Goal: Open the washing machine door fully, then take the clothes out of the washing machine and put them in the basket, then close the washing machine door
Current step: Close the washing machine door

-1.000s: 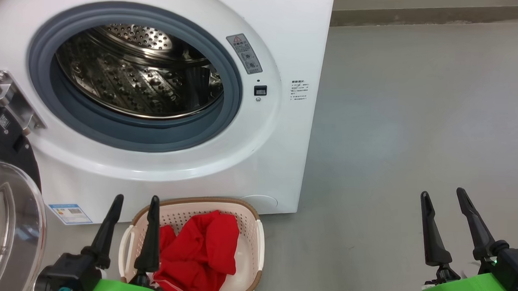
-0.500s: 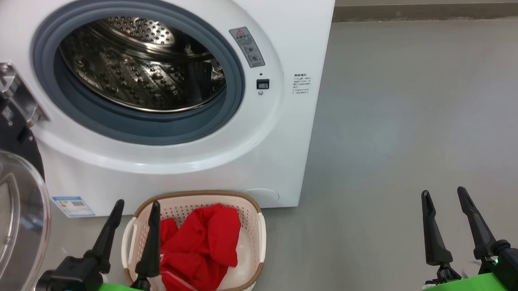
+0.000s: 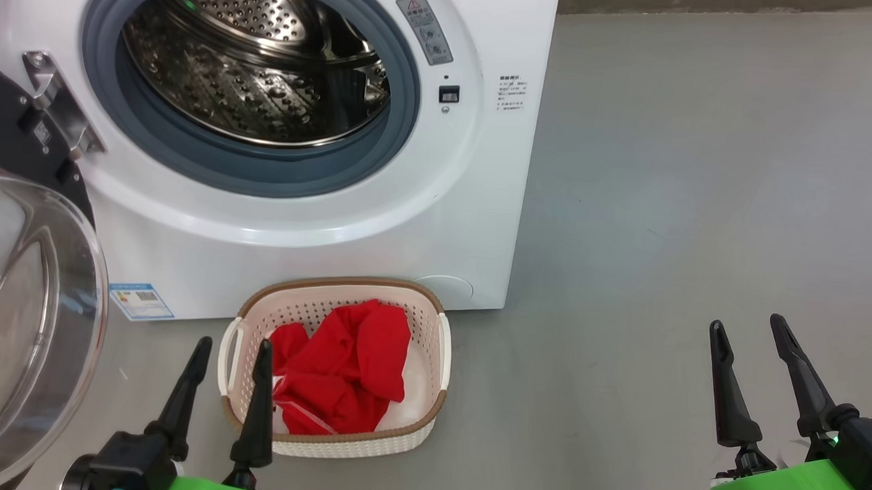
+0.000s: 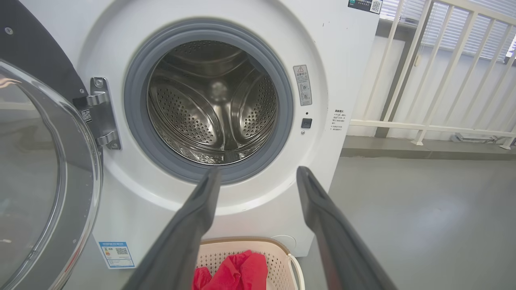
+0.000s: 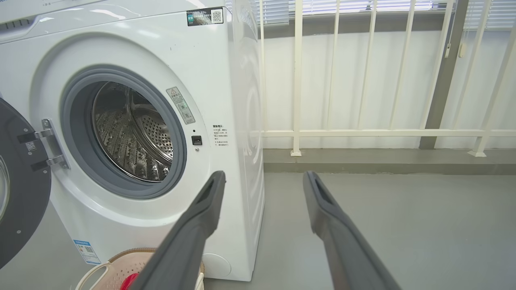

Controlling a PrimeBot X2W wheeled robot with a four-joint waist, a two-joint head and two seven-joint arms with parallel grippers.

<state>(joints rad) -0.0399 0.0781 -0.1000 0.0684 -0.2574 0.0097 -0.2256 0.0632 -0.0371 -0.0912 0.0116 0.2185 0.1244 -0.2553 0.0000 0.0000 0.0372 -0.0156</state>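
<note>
The washing machine (image 3: 298, 247) has a small blue label (image 3: 141, 301) with a QR code at its lower left corner. A grey warning sticker (image 3: 429, 31) with a red triangle sits beside the opening, and there are some lines of black print (image 3: 511, 94) and a dark QR sticker (image 4: 365, 5) at the top corner. All this writing is too small to read. The washing machine door (image 3: 35, 311) stands swung open at the left on its metal hinge (image 3: 60, 101), and the drum (image 3: 261, 72) shows its perforated steel. The basket (image 3: 348, 281) sits on the grey floor (image 3: 698, 211) just in front of the machine, with the red clothes (image 3: 344, 372) inside it. A white railing (image 5: 298, 80) stands behind, at the machine's right. The left gripper (image 3: 234, 345) hovers low beside the basket's left side, and the right gripper (image 3: 746, 325) is well apart over the floor. The 2 grippers point toward the machine with fingers spread, holding nothing.
</note>
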